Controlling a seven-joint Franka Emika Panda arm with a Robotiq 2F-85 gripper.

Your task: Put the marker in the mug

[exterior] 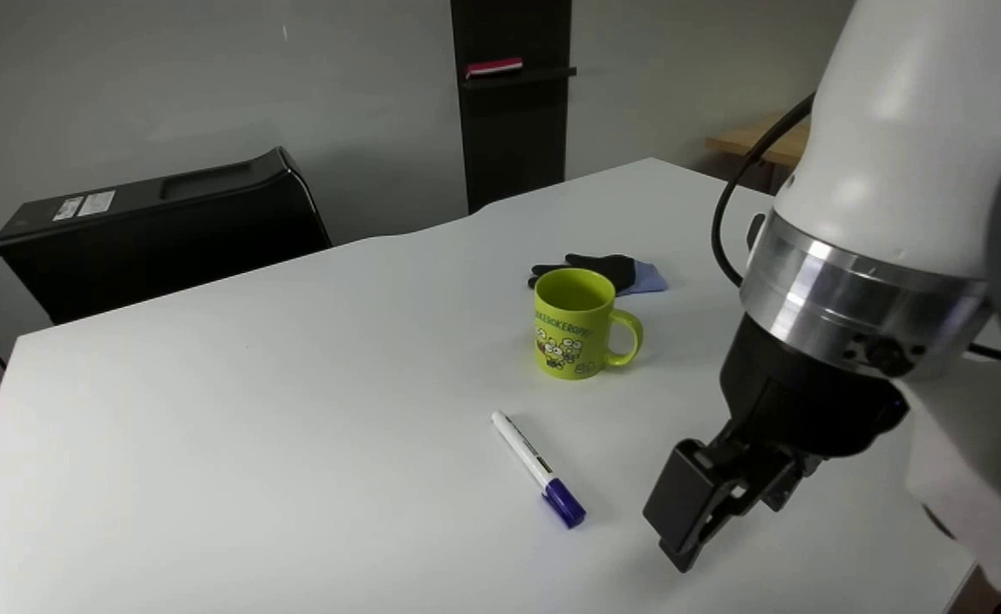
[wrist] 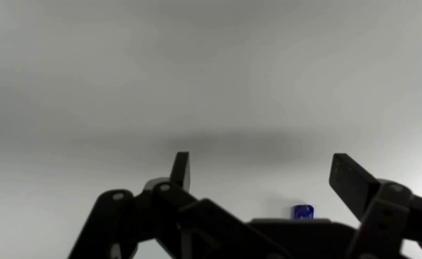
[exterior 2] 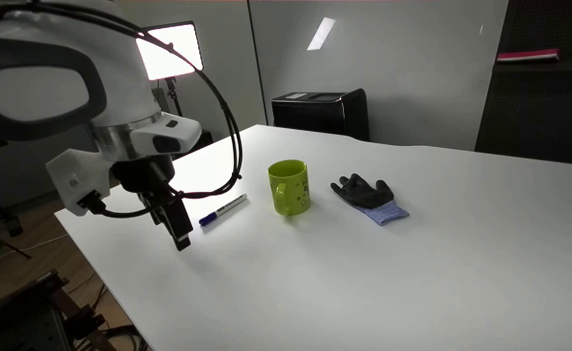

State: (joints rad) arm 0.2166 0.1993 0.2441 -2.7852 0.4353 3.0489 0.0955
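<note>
In an exterior view, cam's v. near my arm at frame R, looking down across the table to the black box & grey wall. In an exterior view w/ lamp beyond my arm at frame L, cam faces same wall, box farther off. Both exterior views share mug, marker & glove. Wrist cam's close above table, looking down past my gripper; it shares w/ them marker's cap, btm R.

Black two-finger end effector: jaws parted wide.
Rounded white arm inclines downward; silver metal wrist collar tilted.
</note>
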